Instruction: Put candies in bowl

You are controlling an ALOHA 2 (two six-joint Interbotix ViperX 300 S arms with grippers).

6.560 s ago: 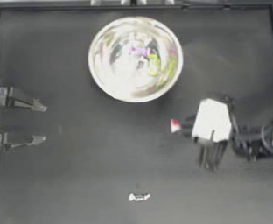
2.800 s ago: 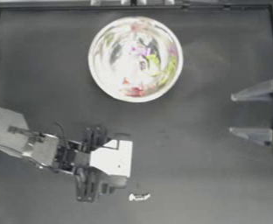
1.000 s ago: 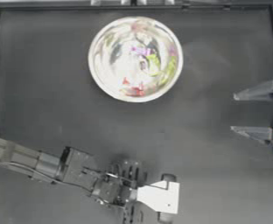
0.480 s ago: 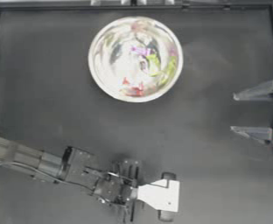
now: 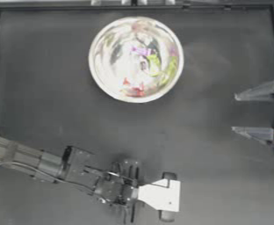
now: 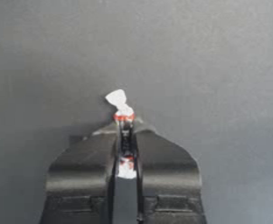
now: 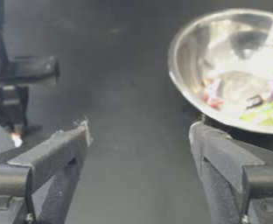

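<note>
Barely shifted from half a second ago, the left gripper (image 5: 129,193) stays low at the table's 6 o'clock edge, where about a second back it was already settling over the last loose sweet.

Its wrist view shows the jaws pressed nearly together on a white candy (image 6: 120,106) with twisted ends and a red band, one twist poking out past the fingertips and a scrap of wrapper visible in the slit lower down. From overhead that sweet is hidden entirely under the gripper and its pale wrist block, so only the wrist camera confirms the grasp.

Up at 12 o'clock the bowl (image 5: 99,75) sits well apart from the left gripper, with a purple-white candy (image 5: 142,51), a yellow-green candy (image 5: 155,63) and a red-white candy (image 5: 133,90) lying inside among the reflections. A fourth cannot be picked out for certain.

At 3 o'clock the right gripper (image 5: 255,112) is parked with its jaws spread wide and nothing between them. Its wrist view looks across to the bowl's rim and the coloured wrappers within, and to the left arm farther off.

By the look of it the task is near its end: no sweet lies loose on the table (image 5: 210,176), and what remains is carrying this one up to the bowl and letting go.
</note>
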